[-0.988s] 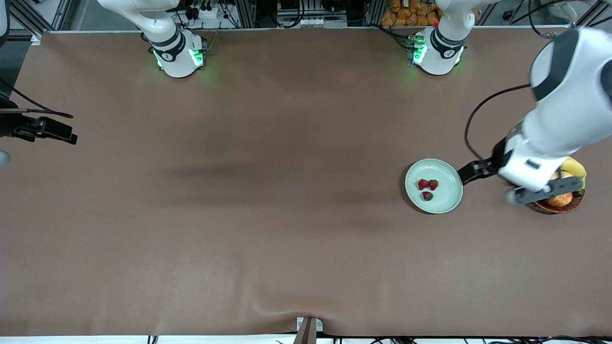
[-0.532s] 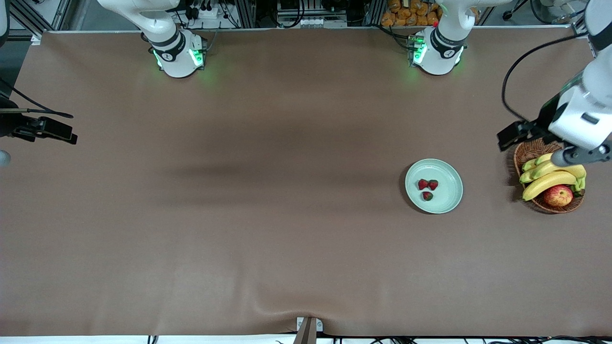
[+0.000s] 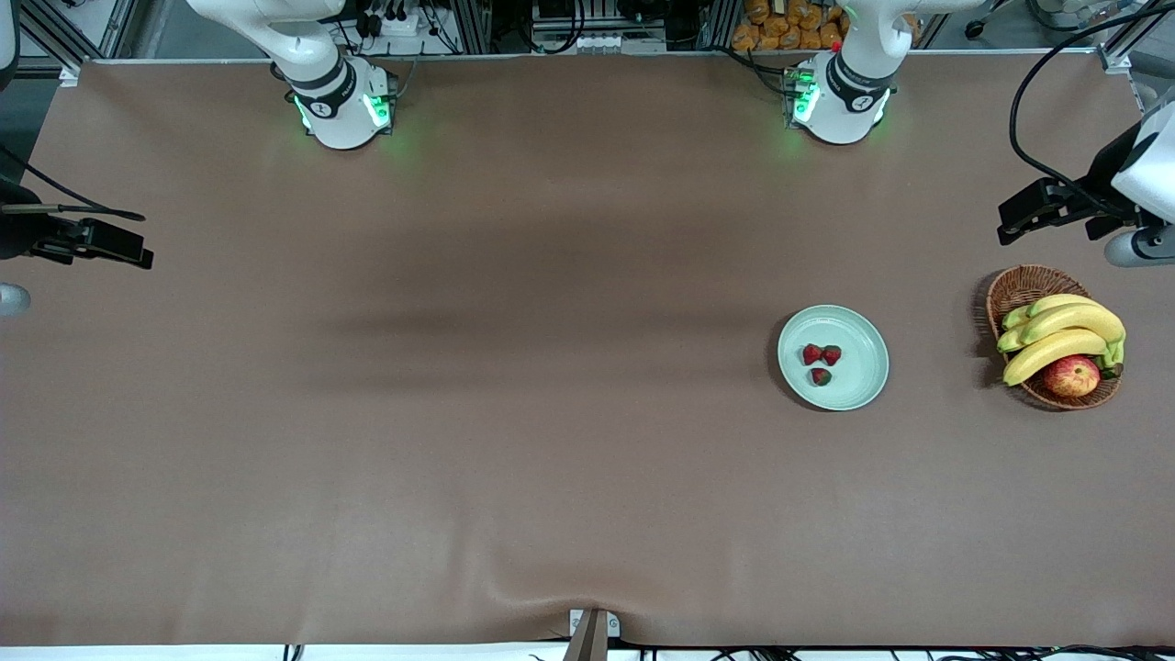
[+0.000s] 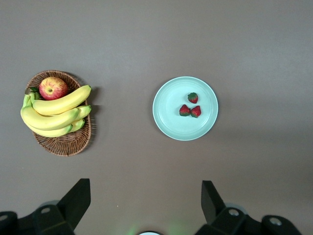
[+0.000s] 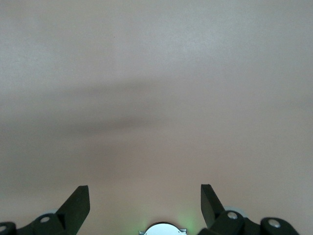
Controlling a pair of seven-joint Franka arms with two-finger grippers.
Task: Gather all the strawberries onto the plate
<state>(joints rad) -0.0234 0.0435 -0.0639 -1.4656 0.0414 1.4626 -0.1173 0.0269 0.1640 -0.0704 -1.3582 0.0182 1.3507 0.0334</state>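
Three strawberries lie together in the pale mint-green plate [image 3: 858,372]: two side by side [image 3: 811,353] [image 3: 831,354] and one [image 3: 821,376] nearer the front camera. The left wrist view shows them too [image 4: 193,98] [image 4: 184,110] [image 4: 195,111] on the plate [image 4: 171,122]. My left gripper [image 4: 145,185] is open and empty, high over the table, and shows at the edge of the front view [image 3: 1138,246], above bare table farther back than the basket. My right gripper [image 5: 145,188] is open and empty, waiting over bare table at the right arm's end [image 3: 11,298].
A brown wicker basket [image 3: 1019,289] with bananas [image 3: 1056,330] and a red-yellow apple [image 3: 1071,375] stands beside the plate, toward the left arm's end. It also shows in the left wrist view [image 4: 63,144]. The brown cloth covers the table.
My left arm has risen and drawn away from beside the plate and over the basket toward the left arm's end. The basket now shows whole. The strawberries and the right arm have not moved.
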